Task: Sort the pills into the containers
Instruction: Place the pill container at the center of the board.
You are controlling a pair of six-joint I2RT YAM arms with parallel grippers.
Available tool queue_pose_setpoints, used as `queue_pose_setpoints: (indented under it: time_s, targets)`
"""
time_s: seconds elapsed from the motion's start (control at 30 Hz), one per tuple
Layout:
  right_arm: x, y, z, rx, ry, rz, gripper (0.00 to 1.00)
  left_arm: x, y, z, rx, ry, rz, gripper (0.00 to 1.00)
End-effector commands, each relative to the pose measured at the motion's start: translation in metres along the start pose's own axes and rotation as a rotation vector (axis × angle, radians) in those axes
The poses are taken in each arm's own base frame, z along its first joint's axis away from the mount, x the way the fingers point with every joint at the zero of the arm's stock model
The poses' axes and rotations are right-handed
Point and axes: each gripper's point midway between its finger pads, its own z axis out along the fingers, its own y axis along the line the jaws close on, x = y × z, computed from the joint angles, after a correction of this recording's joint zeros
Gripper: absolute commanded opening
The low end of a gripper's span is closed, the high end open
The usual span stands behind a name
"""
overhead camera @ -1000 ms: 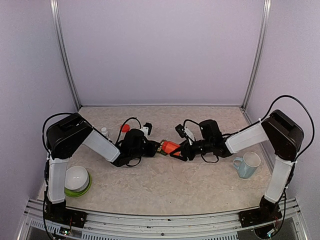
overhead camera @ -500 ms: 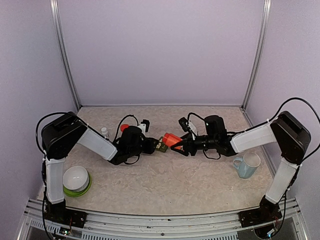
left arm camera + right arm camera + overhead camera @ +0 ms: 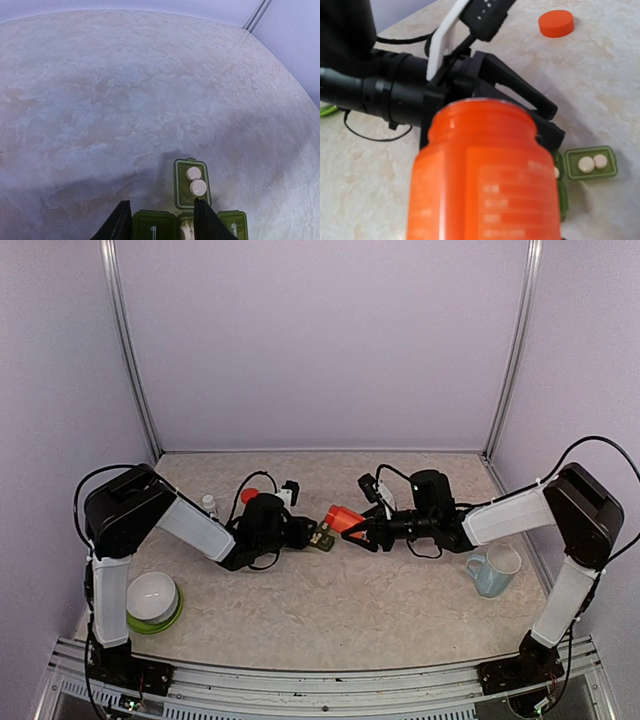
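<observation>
**A:** Where's the pill strip from where you sit?

**B:** In the middle of the scene, right at the tips of my left gripper (image 3: 161, 205). The green containers (image 3: 155, 226) lie crosswise to it, with one compartment between the two fingers. What looks like an open lid (image 3: 191, 165) is flipped out to the right, and two white pills (image 3: 193, 173) are lying on it.

**A:** Is the left one pinching it?

**B:** I can't tell. The jaws stand partly apart astride the strip. Whether they press on it or sit just clear doesn't show.

**A:** And the right?

**B:** My right gripper (image 3: 362, 530) is clamped on the orange bottle (image 3: 343, 519), which is tipped with its mouth pointing left. The strip sits just left of that mouth and slightly nearer. So I judge the pour has to go left and down into a compartment, not onto the lid.

**A:** Which arm is closer?

**B:** The left one, since it's at the strip. The right is just beside it.
</observation>
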Motion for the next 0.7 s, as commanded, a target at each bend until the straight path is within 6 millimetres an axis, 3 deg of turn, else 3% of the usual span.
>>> queue_pose_setpoints:
  time_s: [0.0,0.33,0.67]
  targets:
    - [-0.020,0.005,-0.009,-0.012,-0.059,-0.032,0.00,0.008,0.004,0.006,-0.005,0.012,0.001,0.41]
    - [-0.017,0.002,-0.005,-0.009,-0.046,-0.024,0.00,-0.009,0.005,0.000,-0.010,-0.022,0.003,0.51]
    - [-0.028,0.005,-0.011,-0.030,-0.096,-0.071,0.00,-0.028,0.006,-0.012,-0.001,-0.052,-0.013,0.58]
